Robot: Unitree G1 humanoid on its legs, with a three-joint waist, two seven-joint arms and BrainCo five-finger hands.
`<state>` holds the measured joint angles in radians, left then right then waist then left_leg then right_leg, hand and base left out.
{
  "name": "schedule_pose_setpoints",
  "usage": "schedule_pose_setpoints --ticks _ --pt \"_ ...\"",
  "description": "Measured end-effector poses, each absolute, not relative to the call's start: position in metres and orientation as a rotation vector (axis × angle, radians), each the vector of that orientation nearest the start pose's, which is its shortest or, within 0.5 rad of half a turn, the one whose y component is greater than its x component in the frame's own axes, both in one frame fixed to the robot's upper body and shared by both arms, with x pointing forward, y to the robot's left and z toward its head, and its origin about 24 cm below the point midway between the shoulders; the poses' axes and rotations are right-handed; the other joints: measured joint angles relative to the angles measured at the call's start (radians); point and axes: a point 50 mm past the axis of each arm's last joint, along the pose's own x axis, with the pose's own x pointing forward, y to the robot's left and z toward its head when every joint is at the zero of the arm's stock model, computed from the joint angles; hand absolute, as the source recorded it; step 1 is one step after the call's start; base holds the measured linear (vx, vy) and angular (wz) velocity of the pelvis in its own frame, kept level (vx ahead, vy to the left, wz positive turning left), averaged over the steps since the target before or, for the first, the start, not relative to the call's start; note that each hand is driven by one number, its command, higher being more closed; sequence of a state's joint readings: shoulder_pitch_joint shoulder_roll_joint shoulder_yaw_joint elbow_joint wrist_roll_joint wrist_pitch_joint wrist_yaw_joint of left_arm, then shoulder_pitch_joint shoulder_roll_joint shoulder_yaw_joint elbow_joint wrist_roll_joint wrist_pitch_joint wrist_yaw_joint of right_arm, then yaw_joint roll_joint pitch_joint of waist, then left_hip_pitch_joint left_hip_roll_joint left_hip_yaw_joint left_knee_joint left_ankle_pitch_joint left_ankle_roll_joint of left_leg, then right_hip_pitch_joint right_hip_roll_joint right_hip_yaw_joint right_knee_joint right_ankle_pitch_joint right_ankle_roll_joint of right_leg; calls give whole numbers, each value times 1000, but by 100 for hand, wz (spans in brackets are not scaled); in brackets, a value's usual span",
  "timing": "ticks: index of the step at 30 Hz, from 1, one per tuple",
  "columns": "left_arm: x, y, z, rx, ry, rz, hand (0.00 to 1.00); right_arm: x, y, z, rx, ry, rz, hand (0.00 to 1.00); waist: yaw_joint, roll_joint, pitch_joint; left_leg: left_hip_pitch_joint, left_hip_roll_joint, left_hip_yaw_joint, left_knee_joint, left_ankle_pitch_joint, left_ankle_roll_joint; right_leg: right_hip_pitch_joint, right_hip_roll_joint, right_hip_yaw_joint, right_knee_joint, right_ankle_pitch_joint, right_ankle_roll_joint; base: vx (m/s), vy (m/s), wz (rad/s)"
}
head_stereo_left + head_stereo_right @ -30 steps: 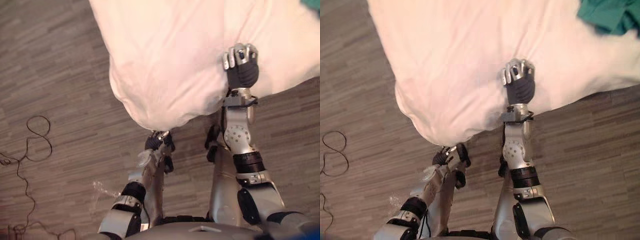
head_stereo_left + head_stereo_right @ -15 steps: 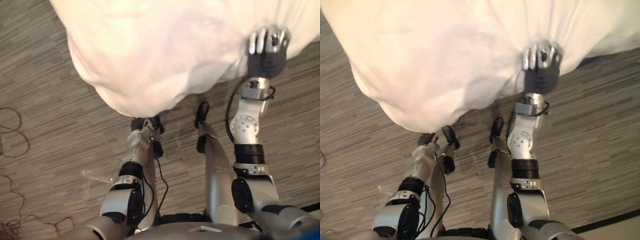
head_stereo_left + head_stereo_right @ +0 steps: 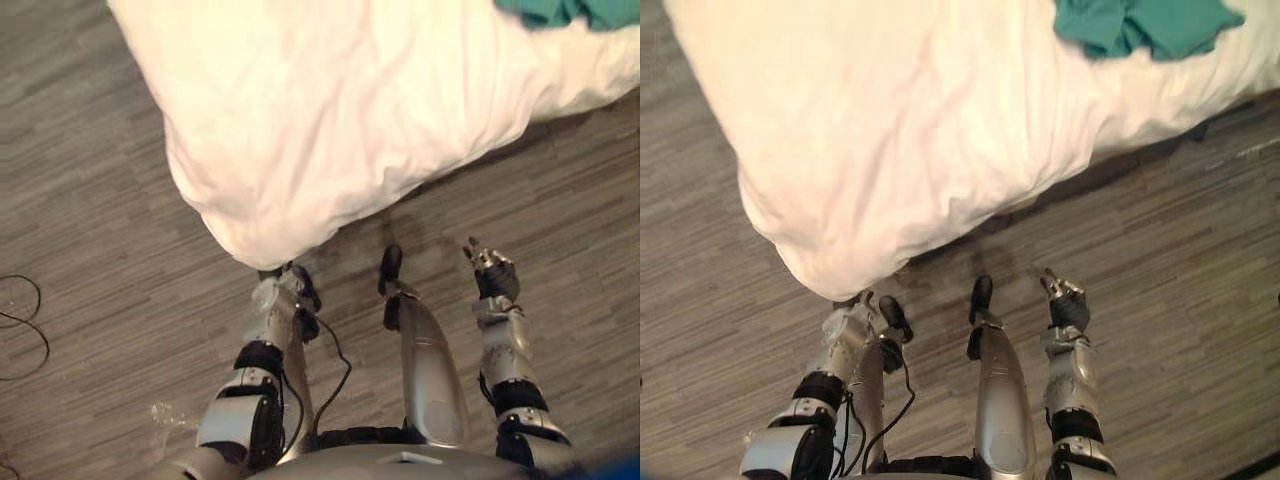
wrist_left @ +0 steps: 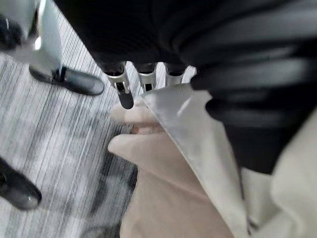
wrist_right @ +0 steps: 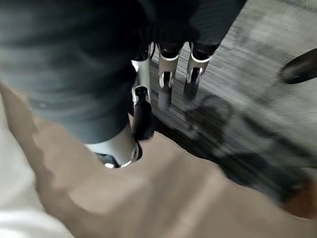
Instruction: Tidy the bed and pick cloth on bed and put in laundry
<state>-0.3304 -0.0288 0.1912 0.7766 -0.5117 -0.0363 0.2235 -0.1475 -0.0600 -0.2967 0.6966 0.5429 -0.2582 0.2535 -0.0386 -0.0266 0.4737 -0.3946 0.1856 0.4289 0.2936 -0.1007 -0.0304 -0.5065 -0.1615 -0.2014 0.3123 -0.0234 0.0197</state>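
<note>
On my left, the left robot hand (image 3: 287, 290) sits right at the hanging corner of the white bedcover (image 3: 330, 120), with cream fabric touching it in its wrist view, and I can't tell whether it grips that fabric or merely rests against it. The bedcover spreads wide over the bed, its corner drooping toward the wooden floor (image 3: 90, 250). Further right, my right robot hand (image 3: 494, 275) hangs over the floor with fingers (image 5: 165, 84) straight, relaxed and holding nothing, well apart from the green cloth (image 3: 1140, 25), which lies crumpled on the bedcover's far right.
</note>
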Motion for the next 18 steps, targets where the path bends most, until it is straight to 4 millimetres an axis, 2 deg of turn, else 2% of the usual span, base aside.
schedule_pose_setpoints --ticks 2,4,6,9,10,12,13,14,15,16,18 --pt "261 165 -70 -500 538 420 0 222 -214 -68 486 249 -222 0 4 0 -41 45 2 -8 3 0 -3 51 -2 -12 3 -17 6 130 -2 16" --pt "241 168 -86 -496 598 441 0 202 -210 -83 450 331 -226 0 7 3 -69 93 15 -20 56 -39 -7 114 -2 -22 31 -53 12 173 16 11" --pt "214 173 -103 -495 662 465 0 179 -211 -96 431 405 -252 0 15 5 -127 108 44 -27 187 -108 11 150 -13 -24 116 -121 26 124 37 7" --pt "187 177 -119 -467 725 448 0 157 -211 -110 420 494 -261 0 34 5 -183 132 61 -33 288 -153 33 181 -16 6 161 -168 34 51 53 -17" --pt "184 178 -120 -465 733 445 0 155 -210 -111 415 503 -257 0 33 6 -188 139 61 -34 287 -157 32 186 -16 9 161 -169 35 23 86 -33" --pt "156 174 -136 -427 823 401 0 129 -208 -123 391 588 -256 0 29 21 -258 190 46 -28 236 -192 -6 203 -14 31 135 -165 45 4 121 -29" --pt "149 174 -139 -424 843 390 0 121 -207 -126 391 610 -263 0 27 22 -278 202 37 -24 211 -196 -10 206 -16 35 124 -160 52 9 129 -23" --pt "143 171 -142 -428 868 368 0 107 -204 -132 394 653 -275 0 25 21 -305 227 25 0 172 -188 -6 224 -17 41 84 -137 59 19 96 -20" --pt "142 171 -143 -421 875 353 0 101 -202 -134 398 671 -280 0 24 22 -314 242 20 8 154 -183 -5 239 -16 42 59 -124 61 18 101 -27" --pt "132 171 -147 -405 910 335 0 89 -200 -138 398 703 -288 0 21 25 -333 264 9 21 121 -171 -3 262 -16 42 10 -95 61 9 83 -24" --pt "126 170 -150 -392 943 303 0 84 -203 -139 401 704 -316 0 3 24 -346 290 -8 32 87 -159 -3 288 -18 51 -43 -51 75 1 92 -21"
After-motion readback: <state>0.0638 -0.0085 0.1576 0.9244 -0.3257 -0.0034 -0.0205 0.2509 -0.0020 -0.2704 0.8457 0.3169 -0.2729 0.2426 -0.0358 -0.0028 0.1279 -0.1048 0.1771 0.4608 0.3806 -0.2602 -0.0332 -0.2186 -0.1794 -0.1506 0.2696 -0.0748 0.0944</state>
